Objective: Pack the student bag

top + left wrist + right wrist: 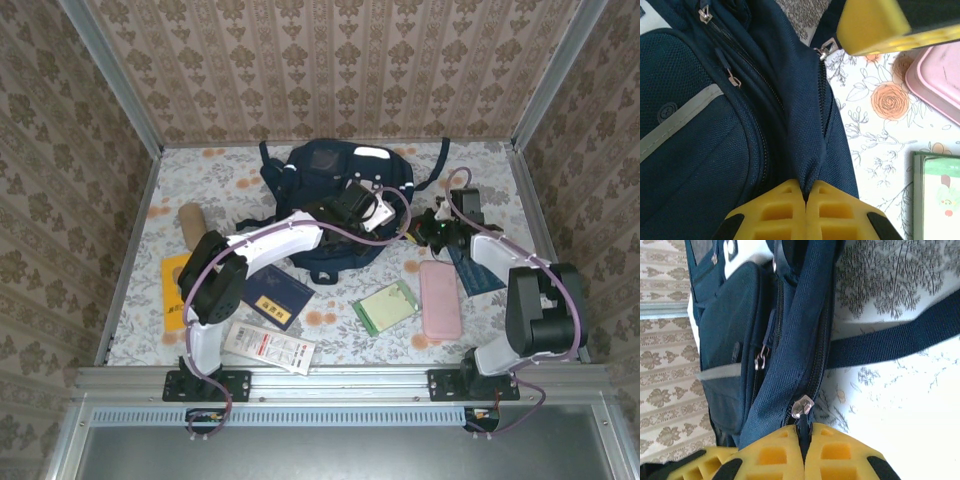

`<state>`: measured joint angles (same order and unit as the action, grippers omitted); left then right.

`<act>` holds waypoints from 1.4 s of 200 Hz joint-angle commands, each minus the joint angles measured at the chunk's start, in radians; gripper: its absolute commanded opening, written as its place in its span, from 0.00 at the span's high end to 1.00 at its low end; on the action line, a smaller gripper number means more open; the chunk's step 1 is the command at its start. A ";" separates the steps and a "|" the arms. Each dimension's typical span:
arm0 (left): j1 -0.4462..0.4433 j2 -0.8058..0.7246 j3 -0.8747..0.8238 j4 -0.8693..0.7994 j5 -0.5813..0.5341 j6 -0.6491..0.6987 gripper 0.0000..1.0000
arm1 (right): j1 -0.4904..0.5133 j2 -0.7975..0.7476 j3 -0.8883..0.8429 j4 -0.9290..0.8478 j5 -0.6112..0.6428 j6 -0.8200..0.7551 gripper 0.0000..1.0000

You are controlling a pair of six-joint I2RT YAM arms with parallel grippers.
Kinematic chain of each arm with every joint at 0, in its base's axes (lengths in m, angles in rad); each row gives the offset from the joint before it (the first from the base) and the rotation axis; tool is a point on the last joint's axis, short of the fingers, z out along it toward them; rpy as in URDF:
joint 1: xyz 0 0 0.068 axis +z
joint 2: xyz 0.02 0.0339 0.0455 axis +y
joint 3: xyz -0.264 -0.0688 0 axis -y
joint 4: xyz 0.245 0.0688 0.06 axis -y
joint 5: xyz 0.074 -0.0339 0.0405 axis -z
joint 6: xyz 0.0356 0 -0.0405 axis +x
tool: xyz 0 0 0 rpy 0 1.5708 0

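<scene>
Floral tabletop (250,175) — left gripper (806,194) tight on student bag (700,150) fabric, right gripper (803,434) on zipper pull (802,407).

Beige damask-papered walls (330,60), floral tablecloth (232,168), aluminium frame (330,380)

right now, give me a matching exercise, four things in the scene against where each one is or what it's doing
Things:
1. left gripper
2. right gripper
3. pink case
4. brown roll

Places or states:
A. lying flat, right of the green booklet
B. shut on a fabric fold of the student bag
C. left of the bag, near the left wall
D. shut on the zipper pull

Pairs: 1-B, 2-D, 3-A, 4-C
</scene>
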<state>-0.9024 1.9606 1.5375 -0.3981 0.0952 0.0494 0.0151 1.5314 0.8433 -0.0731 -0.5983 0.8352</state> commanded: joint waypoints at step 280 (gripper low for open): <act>0.285 -0.643 -0.363 -0.229 0.021 -0.668 0.37 | 0.537 -0.216 0.108 -0.385 0.407 -0.369 0.46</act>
<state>-0.7231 1.4986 1.4158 -0.5571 0.1741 -0.3664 0.4068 1.2442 0.9203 -0.3893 -0.1719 0.5568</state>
